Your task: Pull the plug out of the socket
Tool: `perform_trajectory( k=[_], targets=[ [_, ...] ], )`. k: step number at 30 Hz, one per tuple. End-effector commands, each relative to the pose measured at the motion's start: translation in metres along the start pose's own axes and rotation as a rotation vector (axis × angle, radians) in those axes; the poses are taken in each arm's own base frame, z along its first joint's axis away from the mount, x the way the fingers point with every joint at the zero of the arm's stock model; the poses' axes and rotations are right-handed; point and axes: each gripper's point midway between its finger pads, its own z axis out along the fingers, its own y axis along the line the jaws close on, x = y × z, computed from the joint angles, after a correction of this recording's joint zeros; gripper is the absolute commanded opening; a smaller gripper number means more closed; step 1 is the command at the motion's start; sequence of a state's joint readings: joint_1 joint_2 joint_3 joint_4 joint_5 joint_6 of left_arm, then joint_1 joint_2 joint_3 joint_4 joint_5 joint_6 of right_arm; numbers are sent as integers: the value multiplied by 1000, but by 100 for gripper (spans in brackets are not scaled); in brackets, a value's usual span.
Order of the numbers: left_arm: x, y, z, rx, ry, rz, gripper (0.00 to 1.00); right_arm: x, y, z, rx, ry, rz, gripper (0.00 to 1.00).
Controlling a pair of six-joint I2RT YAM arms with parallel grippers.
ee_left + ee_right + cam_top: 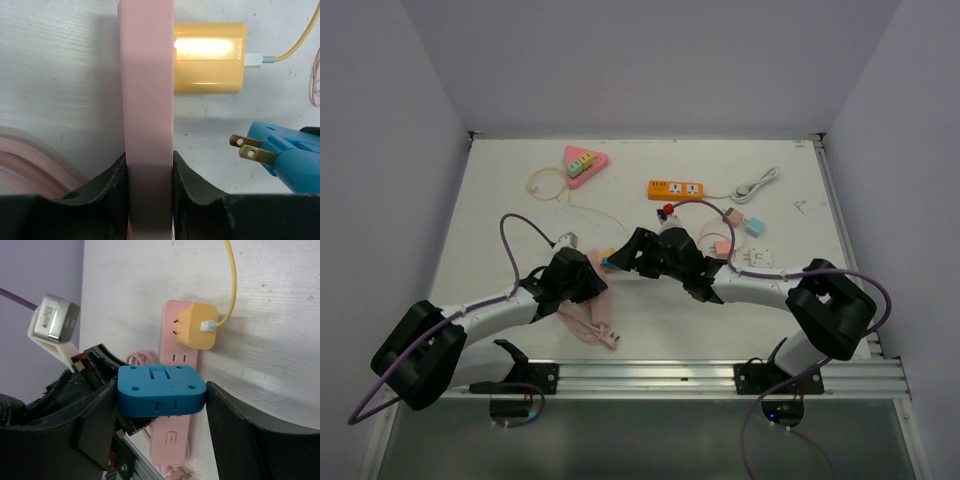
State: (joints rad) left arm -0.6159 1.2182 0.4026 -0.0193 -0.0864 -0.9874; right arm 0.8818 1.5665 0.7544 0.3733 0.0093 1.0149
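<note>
the left gripper (149, 172) is closed on the pink power strip (147, 90) and holds it steady. the right gripper (161, 405) grips the blue plug (292, 155), whose prongs are free, just beside the strip. move it straight away, without touching the yellow adapter (210, 57).

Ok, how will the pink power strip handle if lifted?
Probably stiff: the power strip is a straight hard bar in the left end effector. Its coiled cord looks floppy and may drag. The plugged-in yellow charger likely weighs one side.
</note>
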Motion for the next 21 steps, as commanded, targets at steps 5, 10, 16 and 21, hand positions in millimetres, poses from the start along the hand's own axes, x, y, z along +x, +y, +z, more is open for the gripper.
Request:
perform_trajectory(
  k=[5, 10, 16, 21],
  targets=[
    [12, 45, 0, -185, 26, 8, 0, -24, 21, -11, -44, -78, 8, 0],
    [9, 40, -2, -159, 16, 21, 0, -51, -13, -29, 109, -160, 5, 0],
    [8, 34, -2, -128, 17, 29, 0, -90, -86, -66, 331, -250, 120, 0],
    [7, 30, -3, -106, 17, 39, 0, -112, -137, -87, 416, -288, 233, 0]
  ],
)
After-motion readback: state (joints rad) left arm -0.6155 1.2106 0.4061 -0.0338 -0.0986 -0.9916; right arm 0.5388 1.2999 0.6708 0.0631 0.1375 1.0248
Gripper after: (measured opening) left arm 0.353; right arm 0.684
